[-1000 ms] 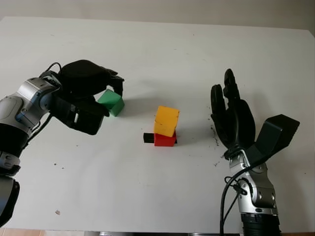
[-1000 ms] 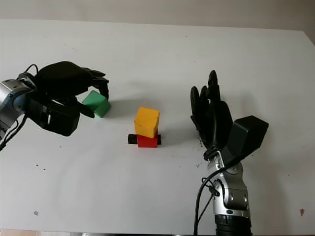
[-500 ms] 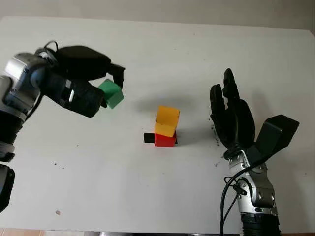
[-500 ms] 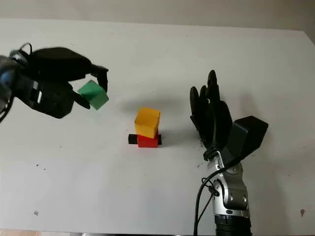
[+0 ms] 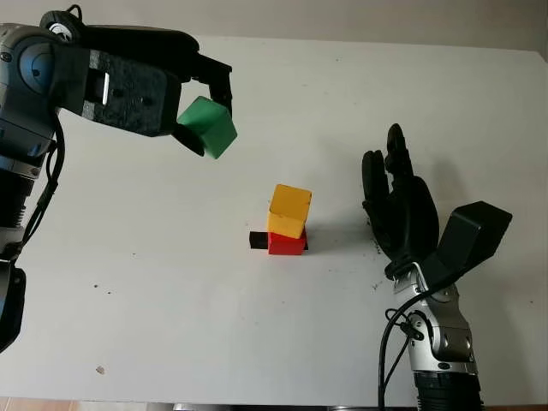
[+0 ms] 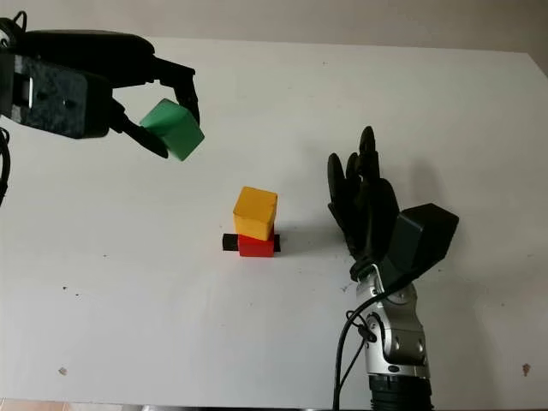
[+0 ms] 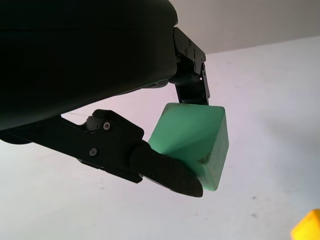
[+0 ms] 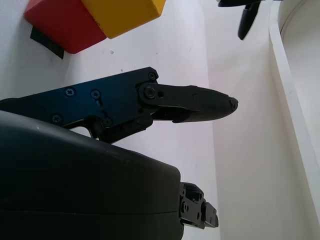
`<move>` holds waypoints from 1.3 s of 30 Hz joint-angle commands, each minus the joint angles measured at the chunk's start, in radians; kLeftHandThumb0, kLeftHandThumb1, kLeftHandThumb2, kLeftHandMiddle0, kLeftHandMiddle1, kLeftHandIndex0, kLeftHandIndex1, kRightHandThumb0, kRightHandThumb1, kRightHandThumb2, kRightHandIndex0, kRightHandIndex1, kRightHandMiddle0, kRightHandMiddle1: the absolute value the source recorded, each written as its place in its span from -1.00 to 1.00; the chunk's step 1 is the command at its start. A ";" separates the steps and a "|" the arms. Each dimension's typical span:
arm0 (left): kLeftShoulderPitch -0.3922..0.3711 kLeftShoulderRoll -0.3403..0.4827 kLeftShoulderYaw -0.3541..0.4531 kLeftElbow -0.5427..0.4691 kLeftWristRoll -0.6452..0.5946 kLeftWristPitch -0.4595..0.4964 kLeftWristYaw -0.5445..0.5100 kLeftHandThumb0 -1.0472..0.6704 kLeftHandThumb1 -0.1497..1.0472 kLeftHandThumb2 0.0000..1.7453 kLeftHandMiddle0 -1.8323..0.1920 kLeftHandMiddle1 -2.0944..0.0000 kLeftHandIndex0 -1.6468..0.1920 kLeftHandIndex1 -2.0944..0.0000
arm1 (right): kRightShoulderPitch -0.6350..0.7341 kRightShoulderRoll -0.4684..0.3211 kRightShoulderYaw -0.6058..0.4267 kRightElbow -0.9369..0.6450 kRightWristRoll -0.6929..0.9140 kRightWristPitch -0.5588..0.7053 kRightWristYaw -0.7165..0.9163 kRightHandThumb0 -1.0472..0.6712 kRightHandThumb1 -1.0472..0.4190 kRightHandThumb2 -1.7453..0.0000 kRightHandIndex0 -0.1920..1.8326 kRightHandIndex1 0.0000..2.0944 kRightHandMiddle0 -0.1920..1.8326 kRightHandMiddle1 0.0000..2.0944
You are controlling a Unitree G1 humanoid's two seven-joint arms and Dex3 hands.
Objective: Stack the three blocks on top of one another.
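Green block lifted, two blocks already stacked

My left hand (image 5: 184, 98) grasps the green block (image 5: 208, 127) in the air, upper left; yellow block (image 5: 289, 211) sits on red block (image 5: 286, 244) mid-frame; my right hand (image 5: 402, 210), released, stands beside them.

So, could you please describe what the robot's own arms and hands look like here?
Both hands, left hand and right hand, have black shells and slim black fingers with small screws at the joints. The forearms are silver-grey metal. A black cable loops beside the right wrist, and another runs along the left arm.
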 commanded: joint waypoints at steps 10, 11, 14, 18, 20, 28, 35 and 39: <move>-0.012 -0.054 -0.023 -0.229 -0.052 0.179 -0.119 -0.33 0.96 -0.93 0.71 0.95 0.42 -0.44 | -0.017 -0.005 0.012 0.025 -0.018 -0.034 0.003 -0.51 -1.00 0.50 -1.00 -1.00 -1.00 -1.00; -0.022 -0.063 -0.029 -0.243 -0.059 0.177 -0.134 -0.33 0.97 -0.93 0.71 0.95 0.45 -0.43 | -0.020 -0.004 0.015 0.027 -0.024 -0.037 0.001 -0.52 -1.00 0.50 -1.00 -1.00 -1.00 -1.00; -0.053 -0.102 -0.043 -0.270 -0.078 0.200 -0.165 -0.30 0.93 -0.94 0.66 0.94 0.40 -0.29 | -0.028 0.000 0.020 0.033 -0.028 -0.044 0.000 -0.52 -1.00 0.50 -1.00 -1.00 -1.00 -1.00; -0.085 -0.140 -0.077 -0.321 -0.051 0.285 -0.197 -0.30 0.89 -0.95 0.64 0.94 0.34 -0.32 | -0.030 0.004 0.024 0.035 -0.028 -0.049 -0.004 -0.51 -1.00 0.49 -1.00 -1.00 -1.00 -1.00; -0.082 -0.151 -0.090 -0.363 -0.024 0.333 -0.193 -0.29 0.89 -0.94 0.65 0.95 0.32 -0.28 | -0.029 0.005 0.026 0.032 -0.029 -0.046 -0.009 -0.51 -1.00 0.49 -1.00 -1.00 -1.00 -1.00; -0.025 -0.173 -0.125 -0.489 0.089 0.419 -0.150 -0.22 0.91 -0.94 0.61 0.94 0.45 -0.47 | -0.027 0.008 0.034 0.029 -0.042 -0.050 -0.020 -0.52 -1.00 0.48 -1.00 -1.00 -1.00 -1.00; 0.021 -0.159 -0.136 -0.496 0.159 0.305 -0.097 -0.20 0.89 -0.94 0.52 0.92 0.46 -0.35 | -0.022 0.015 0.036 0.037 -0.047 -0.067 -0.023 -0.52 -1.00 0.48 -1.00 -1.00 -1.00 -1.00; 0.036 -0.149 -0.126 -0.488 0.170 0.274 -0.091 -0.21 0.87 -0.94 0.51 0.92 0.44 -0.36 | -0.020 0.015 0.034 0.040 -0.053 -0.072 -0.025 -0.52 -1.00 0.47 -1.00 -1.00 -1.00 -1.00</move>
